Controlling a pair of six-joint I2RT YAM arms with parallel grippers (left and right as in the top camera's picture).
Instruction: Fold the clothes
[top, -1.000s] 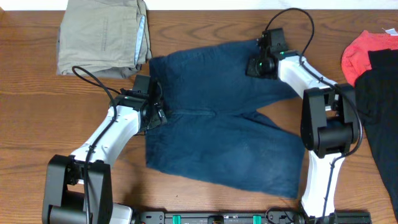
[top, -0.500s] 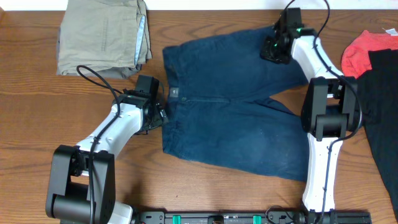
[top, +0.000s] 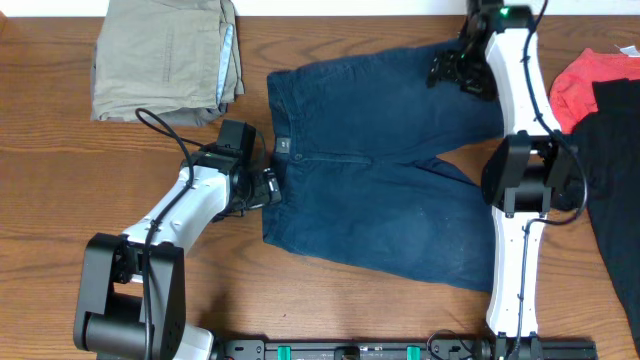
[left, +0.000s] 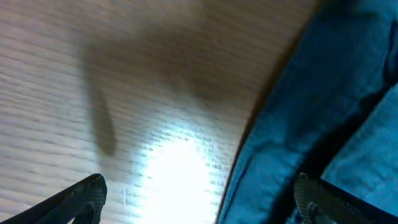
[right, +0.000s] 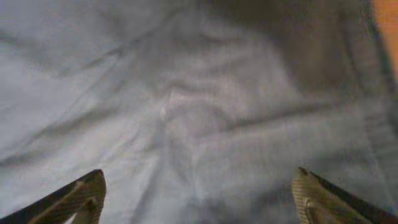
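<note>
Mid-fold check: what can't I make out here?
Overhead: far leg hem of the dark navy blue denim-like shorts, covered by the white right arm and right gripper.
Overhead: black garment and red garment, cut off by the right edge.
Left wrist view: blurred, glare on the wooden table; whether the left gripper touches the shorts is unclear.
Right wrist view: only blurred blue cloth; which part is unclear.

Navy shorts (top: 370, 200), brown woodgrain table (top: 60, 170)
</note>
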